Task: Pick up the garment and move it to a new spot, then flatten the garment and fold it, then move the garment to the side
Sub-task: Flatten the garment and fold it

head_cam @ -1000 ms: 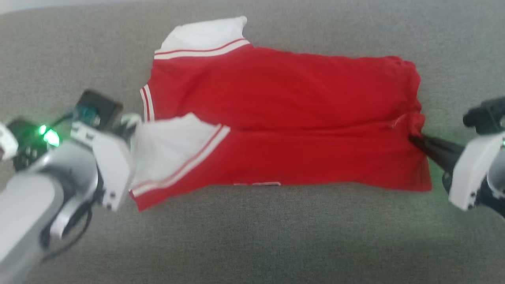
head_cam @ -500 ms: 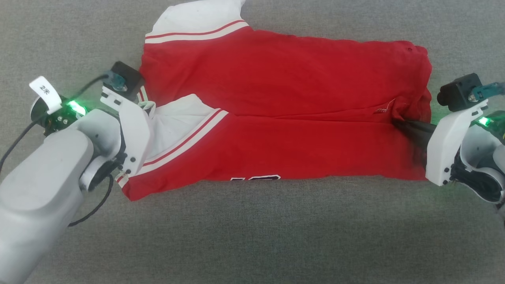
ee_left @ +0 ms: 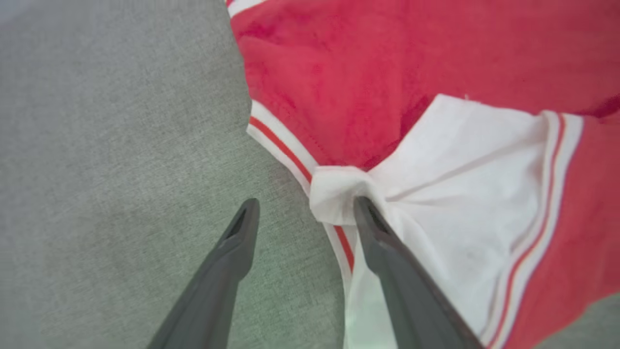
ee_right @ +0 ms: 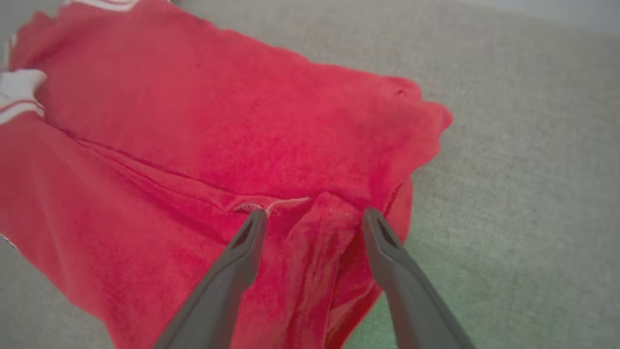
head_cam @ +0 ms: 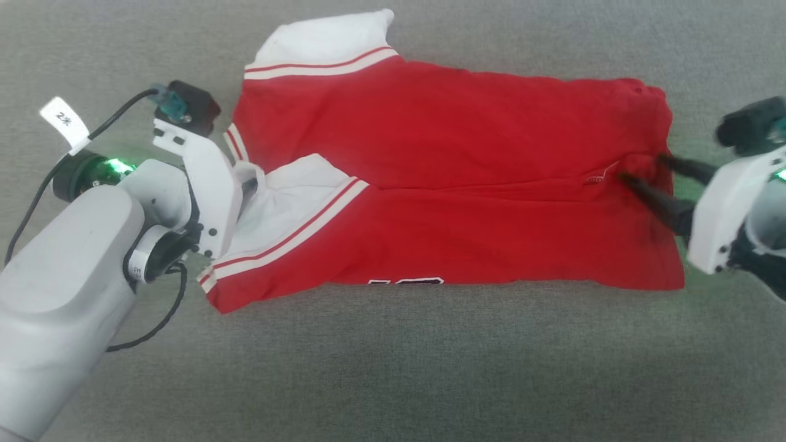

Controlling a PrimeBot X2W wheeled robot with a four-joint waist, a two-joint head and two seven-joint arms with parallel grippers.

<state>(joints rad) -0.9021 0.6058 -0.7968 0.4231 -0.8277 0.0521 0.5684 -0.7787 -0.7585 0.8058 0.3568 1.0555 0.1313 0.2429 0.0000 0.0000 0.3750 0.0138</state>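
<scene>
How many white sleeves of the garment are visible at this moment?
2. The far sleeve lies at the garment's top-left corner in the head view. The folded sleeve lies over the red body, at the left gripper. None appears hidden.

The shirt (head_cam: 454, 159) is showing bright red over its body, with white sleeves (head_cam: 288, 202) edged by white-and-red striped trim (head_cam: 319, 66). A dark, white-outlined number (head_cam: 405, 281) is peeking out at one edge. Between the jaws of the right gripper (ee_right: 315, 213) the cloth is showing red; against one dark grey finger (ee_left: 387, 252) of the left gripper (ee_left: 302, 206) it is showing white. The surface (head_cam: 393, 368) underneath is looking speckled grey, and green lights (head_cam: 118, 166) are glowing on the pale arms (head_cam: 67, 258).
</scene>
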